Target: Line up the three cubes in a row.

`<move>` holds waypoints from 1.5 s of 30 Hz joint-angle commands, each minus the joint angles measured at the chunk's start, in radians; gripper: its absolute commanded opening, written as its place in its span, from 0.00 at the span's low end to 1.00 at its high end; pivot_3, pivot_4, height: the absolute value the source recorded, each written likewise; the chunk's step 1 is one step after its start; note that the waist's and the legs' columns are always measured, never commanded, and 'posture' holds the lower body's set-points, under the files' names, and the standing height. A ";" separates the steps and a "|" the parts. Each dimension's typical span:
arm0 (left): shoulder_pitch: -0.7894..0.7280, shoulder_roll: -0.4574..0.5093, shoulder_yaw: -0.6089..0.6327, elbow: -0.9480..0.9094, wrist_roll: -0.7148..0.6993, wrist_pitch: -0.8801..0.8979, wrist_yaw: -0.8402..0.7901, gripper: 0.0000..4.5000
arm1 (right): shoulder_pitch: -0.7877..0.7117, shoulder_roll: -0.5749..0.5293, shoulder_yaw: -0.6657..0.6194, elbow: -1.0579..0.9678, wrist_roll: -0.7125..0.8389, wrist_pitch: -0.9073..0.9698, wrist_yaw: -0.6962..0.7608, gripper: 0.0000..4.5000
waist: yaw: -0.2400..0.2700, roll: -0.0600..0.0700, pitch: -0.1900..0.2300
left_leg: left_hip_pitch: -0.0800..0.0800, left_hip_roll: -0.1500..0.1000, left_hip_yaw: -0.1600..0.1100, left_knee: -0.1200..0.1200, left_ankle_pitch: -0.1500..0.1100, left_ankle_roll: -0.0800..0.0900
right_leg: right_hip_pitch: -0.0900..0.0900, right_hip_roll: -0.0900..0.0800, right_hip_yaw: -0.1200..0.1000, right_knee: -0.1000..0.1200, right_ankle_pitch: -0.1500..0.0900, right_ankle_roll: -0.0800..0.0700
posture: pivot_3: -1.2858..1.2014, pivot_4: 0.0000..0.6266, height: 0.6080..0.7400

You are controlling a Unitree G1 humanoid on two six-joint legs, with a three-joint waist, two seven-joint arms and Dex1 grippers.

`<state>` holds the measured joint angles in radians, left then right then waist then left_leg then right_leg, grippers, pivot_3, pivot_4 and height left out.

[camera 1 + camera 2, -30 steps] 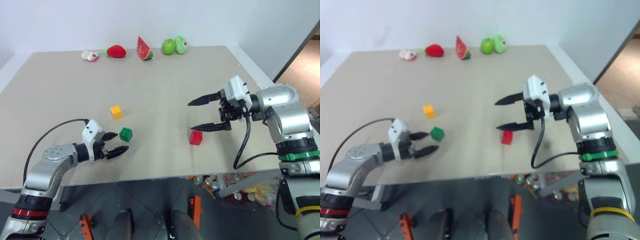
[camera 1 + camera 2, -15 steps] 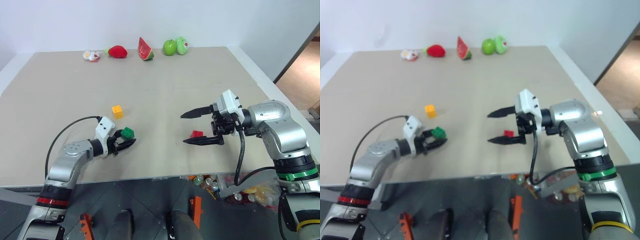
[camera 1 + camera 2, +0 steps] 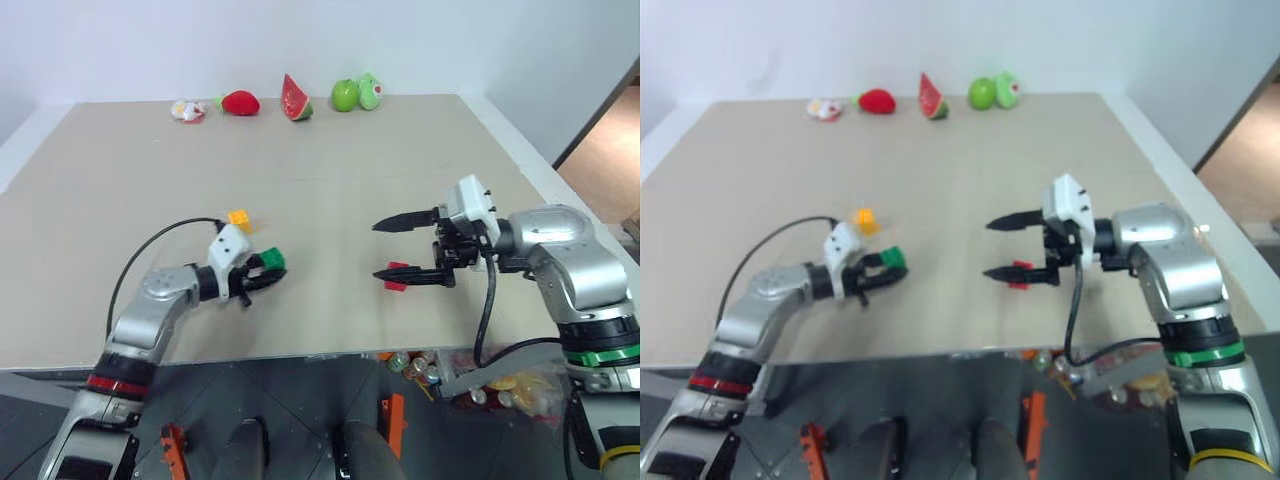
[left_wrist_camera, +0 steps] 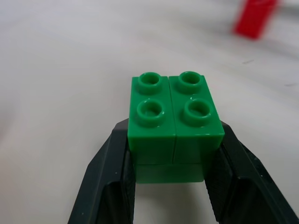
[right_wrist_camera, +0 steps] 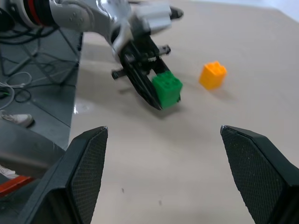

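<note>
Since the earlier frame, your left gripper [image 3: 262,277] has clamped the green cube [image 4: 174,120]; yellow-orange cube [image 3: 239,216] sits just above-left of it. Right gripper [image 3: 410,247] gapes above the red cube [image 3: 397,274], low centre-right.

Green cube [image 4: 174,127], red cube [image 3: 397,276], yellow-orange cube [image 3: 239,218], beige table [image 3: 330,150].
</note>
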<state>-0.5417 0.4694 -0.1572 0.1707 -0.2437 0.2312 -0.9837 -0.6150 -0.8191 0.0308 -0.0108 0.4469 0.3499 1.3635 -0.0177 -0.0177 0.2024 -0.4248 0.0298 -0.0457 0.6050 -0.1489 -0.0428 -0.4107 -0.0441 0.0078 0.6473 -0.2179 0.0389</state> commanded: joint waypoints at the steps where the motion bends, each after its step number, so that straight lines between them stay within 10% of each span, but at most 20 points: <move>1: -0.121 -0.044 -0.053 0.118 0.026 -0.094 -0.104 0.30 | 0.043 -0.056 -0.084 0.025 0.007 -0.016 0.002 0.89 | -0.001 0.000 0.000 | 0.000 0.000 0.000 0.000 0.000 0.000 | 0.000 0.000 0.000 0.000 0.000 0.000 | 0.52 0.24 1.00; 11: -0.363 -0.206 -0.132 0.587 0.151 -0.353 -0.221 0.30 | 0.221 -0.090 -0.206 -0.065 0.036 0.035 -0.104 0.89 | -0.005 -0.001 0.000 | -0.001 0.000 0.001 0.001 -0.001 0.001 | -0.001 0.001 0.003 0.000 0.003 0.006 | 0.52 0.24 1.00; 28: -0.442 -0.317 -0.090 0.820 0.215 -0.455 -0.184 0.30 | 0.273 -0.098 -0.244 -0.124 0.062 0.080 -0.168 0.89 | -0.005 -0.001 0.001 | -0.005 0.000 0.002 0.005 -0.001 0.002 | -0.004 0.002 0.006 0.000 0.005 0.009 | 0.52 0.24 1.00; 35: -0.424 -0.286 -0.062 0.834 0.230 -0.489 -0.134 0.88 | 0.224 -0.086 -0.212 -0.098 0.054 0.077 -0.167 0.89 | -0.007 -0.001 0.001 | -0.005 -0.001 0.002 0.013 -0.001 0.002 | -0.002 0.002 0.007 0.000 0.007 0.008 | 0.52 0.24 1.00; 45: -0.194 -0.039 -0.007 0.363 0.109 -0.273 -0.323 0.88 | 0.152 -0.095 -0.168 -0.064 0.050 0.068 -0.118 0.89 | -0.021 -0.001 0.001 | -0.006 0.002 0.002 0.010 -0.001 0.002 | -0.005 0.005 0.009 0.000 0.009 0.006 | 0.52 0.24 1.00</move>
<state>-0.7618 0.3972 -0.1936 0.6656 -0.0883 -0.1086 -1.2793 -0.4356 -0.9005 -0.1299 -0.0691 0.4871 0.4291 1.2296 -0.0383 -0.0188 0.2030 -0.4304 0.0317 -0.0437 0.6149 -0.1506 -0.0396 -0.4154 -0.0388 0.0170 0.6482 -0.2090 0.0463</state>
